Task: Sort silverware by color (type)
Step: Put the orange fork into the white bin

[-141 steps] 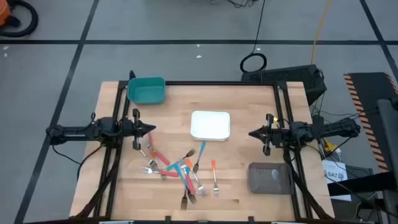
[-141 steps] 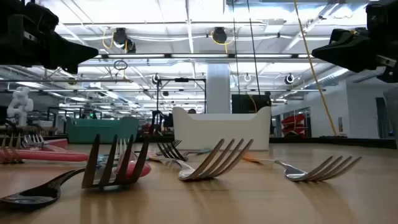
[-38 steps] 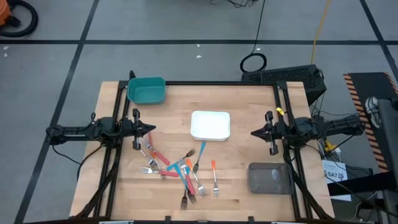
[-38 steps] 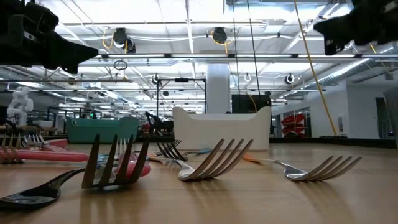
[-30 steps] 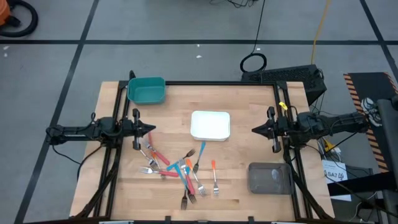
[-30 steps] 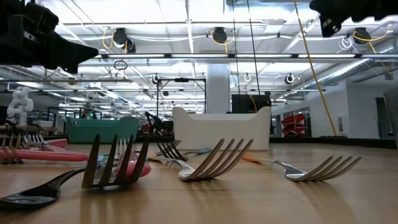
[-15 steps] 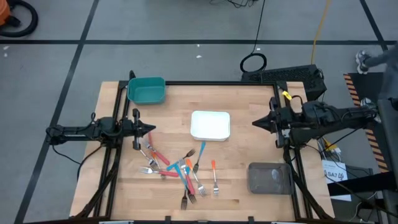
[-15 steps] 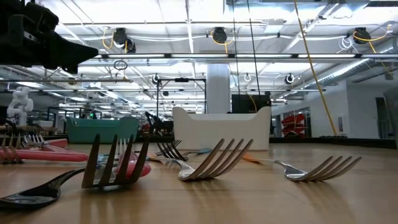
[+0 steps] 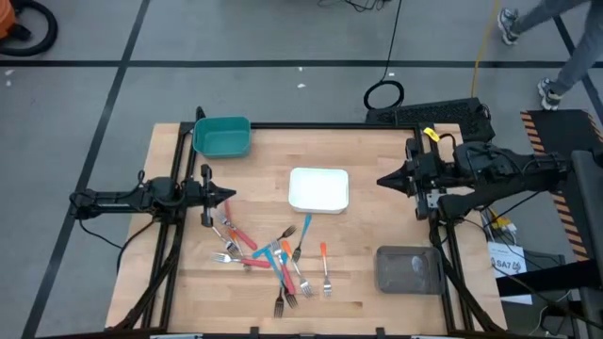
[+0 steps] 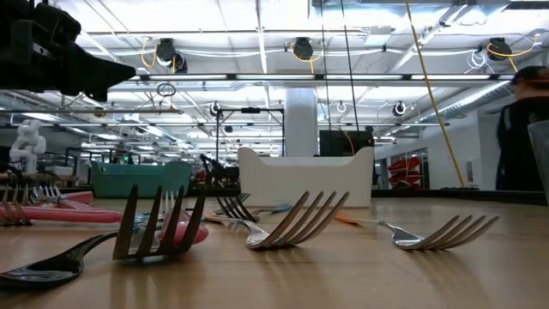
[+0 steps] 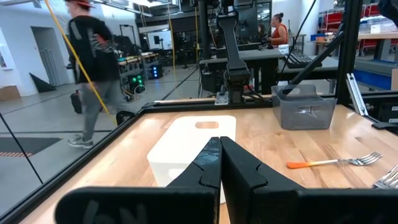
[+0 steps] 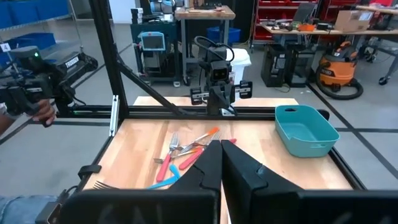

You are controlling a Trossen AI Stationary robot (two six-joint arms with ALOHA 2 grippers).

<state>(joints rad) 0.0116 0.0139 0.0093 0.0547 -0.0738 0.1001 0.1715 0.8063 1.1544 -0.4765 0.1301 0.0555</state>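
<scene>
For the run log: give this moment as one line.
left pincer: shut, empty, left edge | right pincer: shut, empty, right edge | forks: unsorted heap, front centre | teal tray, white tray, grey tray: empty

Forks [image 9: 278, 266] overlap in the pile mid-counter, so an exact count is iffy. Low view misses the right tool entirely, and a person [image 10: 521, 129] is blurred at its edge.
</scene>
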